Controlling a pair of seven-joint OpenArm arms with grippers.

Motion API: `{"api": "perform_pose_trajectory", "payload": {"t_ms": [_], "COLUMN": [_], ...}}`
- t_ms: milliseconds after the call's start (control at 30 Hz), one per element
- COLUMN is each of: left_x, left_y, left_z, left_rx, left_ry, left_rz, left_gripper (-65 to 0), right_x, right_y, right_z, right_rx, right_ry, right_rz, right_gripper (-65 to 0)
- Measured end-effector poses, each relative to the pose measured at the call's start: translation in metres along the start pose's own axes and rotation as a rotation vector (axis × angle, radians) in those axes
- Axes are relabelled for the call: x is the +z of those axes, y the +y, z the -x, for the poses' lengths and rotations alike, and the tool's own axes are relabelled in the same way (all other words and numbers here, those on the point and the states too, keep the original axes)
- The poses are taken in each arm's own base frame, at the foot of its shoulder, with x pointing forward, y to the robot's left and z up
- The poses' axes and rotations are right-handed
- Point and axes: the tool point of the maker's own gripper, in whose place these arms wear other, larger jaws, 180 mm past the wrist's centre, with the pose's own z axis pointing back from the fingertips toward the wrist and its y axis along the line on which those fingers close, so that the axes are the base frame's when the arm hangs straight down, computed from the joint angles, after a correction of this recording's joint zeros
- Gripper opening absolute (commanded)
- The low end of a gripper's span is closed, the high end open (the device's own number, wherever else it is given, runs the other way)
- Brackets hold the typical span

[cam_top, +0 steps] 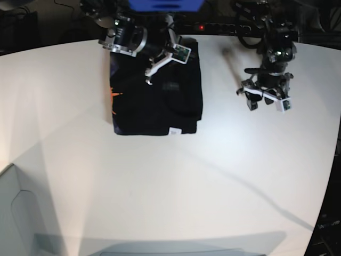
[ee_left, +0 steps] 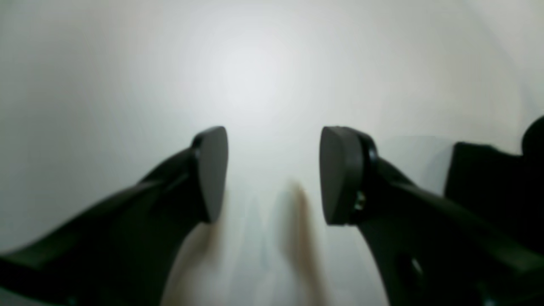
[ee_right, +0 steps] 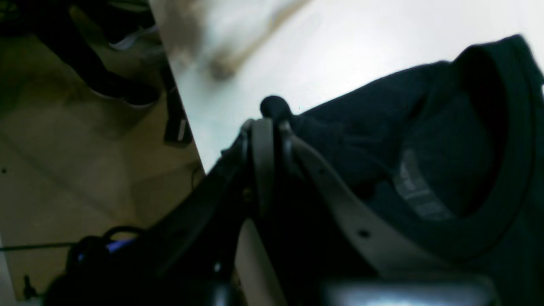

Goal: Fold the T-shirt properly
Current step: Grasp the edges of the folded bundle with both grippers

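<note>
- The right gripper [ee_right: 272, 114] is clamping its jaws together on a fold of the T-shirt [cam_top: 154, 98], with a small nub of black cloth poking up past the tips in the right wrist view.
- Just beside that grip, the open collar band and a pale printed label inside the neck are showing, so the pinch seems to be sitting near the neckline.
- In the base view this arm is reaching over the far edge of the garment, near the back of the table [cam_top: 213, 176].
- The left gripper [ee_left: 274, 174] is hanging with its jaws apart and nothing between them, only bare white tabletop beneath; it is standing well apart from the cloth.
- The T-shirt is lying toward the far side of the table as a compact black rectangle, an orange mark showing at one edge and a small white tag at its near edge.
- Judging by that tidy shape, the folding is looking largely done; what is probably remaining is one last fold or straightening at the gripped end, then letting go.
</note>
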Motion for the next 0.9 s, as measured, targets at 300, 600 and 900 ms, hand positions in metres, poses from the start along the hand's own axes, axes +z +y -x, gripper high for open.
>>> {"api": "perform_pose_trajectory", "payload": {"t_ms": [300,600,900], "left_x": [0.0,0.0,-0.019], "left_y": [0.001,-0.033,-0.096], "left_z": [0.004,0.029,0.072], "left_rx": [0.004,-0.011,-0.024], "left_ry": [0.012,0.07,0.156], "left_rz": [-0.002,0.074,0.227], "left_gripper": [-31.3,-31.3,-32.5], "right_x": [-0.015,-0.015,-0.011], "right_y": [0.001,-0.009,-0.026], "right_z": [0.026,0.025,0.026], "right_rx": [-0.035,-0.014,-0.007], "right_ry": [0.07,0.073,0.077], "right_rz": [-0.028,-0.012,0.023], "right_gripper": [-59.8,-49.8,-65.0]}}
